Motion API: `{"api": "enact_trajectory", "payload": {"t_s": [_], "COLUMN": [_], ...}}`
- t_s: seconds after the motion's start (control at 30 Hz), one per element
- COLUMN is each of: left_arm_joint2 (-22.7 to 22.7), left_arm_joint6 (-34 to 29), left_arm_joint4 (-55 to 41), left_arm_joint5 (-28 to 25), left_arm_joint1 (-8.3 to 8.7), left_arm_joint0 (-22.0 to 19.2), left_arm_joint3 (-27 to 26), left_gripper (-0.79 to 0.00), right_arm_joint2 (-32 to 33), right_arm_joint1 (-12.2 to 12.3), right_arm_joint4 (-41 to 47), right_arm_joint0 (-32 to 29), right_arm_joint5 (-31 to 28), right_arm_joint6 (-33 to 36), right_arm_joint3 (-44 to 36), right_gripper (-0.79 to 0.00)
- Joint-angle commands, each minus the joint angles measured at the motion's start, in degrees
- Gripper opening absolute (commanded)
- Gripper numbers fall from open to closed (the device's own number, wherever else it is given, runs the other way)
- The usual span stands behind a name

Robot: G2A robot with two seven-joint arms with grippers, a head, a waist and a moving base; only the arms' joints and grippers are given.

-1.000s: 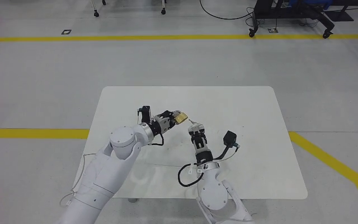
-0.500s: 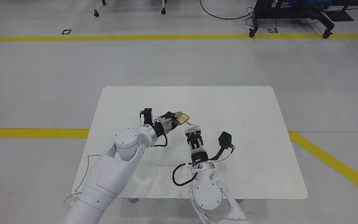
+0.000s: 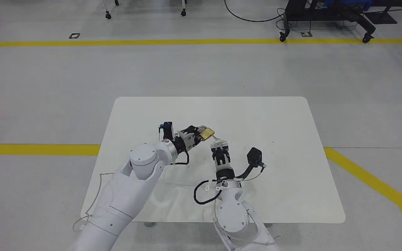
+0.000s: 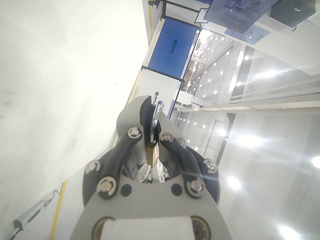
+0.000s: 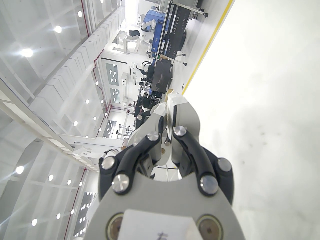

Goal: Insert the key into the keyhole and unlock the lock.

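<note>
My left claw (image 4: pixel 151 123) is clenched on the small brass padlock (image 3: pixel 204 132) with its silver steel shackle, above the middle of the white desk (image 3: pixel 282 119). My right claw (image 3: pixel 219 149), just at its 5 o'clock, is pinched tight, the key too small to make out. The padlock should feel dense, rigid and slick, so I judge its flat brass sides the surest hold.

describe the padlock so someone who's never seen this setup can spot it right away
Find the white table and look near its middle. There the left gripper pinches the padlock, with the right gripper close beside it. The padlock is the only brass-coloured thing there and has a silver shackle, while both grippers are grey and black.
</note>
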Motion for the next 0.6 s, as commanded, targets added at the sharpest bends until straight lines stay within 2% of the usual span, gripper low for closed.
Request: {"api": "enact_trajectory", "payload": {"t_s": [0.0, 0.57], "left_arm_joint2": [-0.1, -0.4], "left_arm_joint6": [-0.1, -0.4], "left_arm_joint4": [-0.1, 1.0], "left_arm_joint5": [0.1, 0.4], "left_arm_joint1": [-0.03, -0.34], "left_arm_joint0": [0.0, -0.1], "left_arm_joint3": [0.0, 0.5], "left_gripper": [-0.785, -0.785], "right_arm_joint2": [0.0, 0.4], "right_arm_joint1": [-0.1, -0.8], "right_arm_joint4": [-0.1, -1.2], "right_arm_joint0": [0.2, -0.5], "right_arm_joint5": [0.4, 0.1], "right_arm_joint6": [0.0, 1.5], "right_arm_joint3": [0.2, -0.1], "right_gripper": [-0.785, -0.785]}}
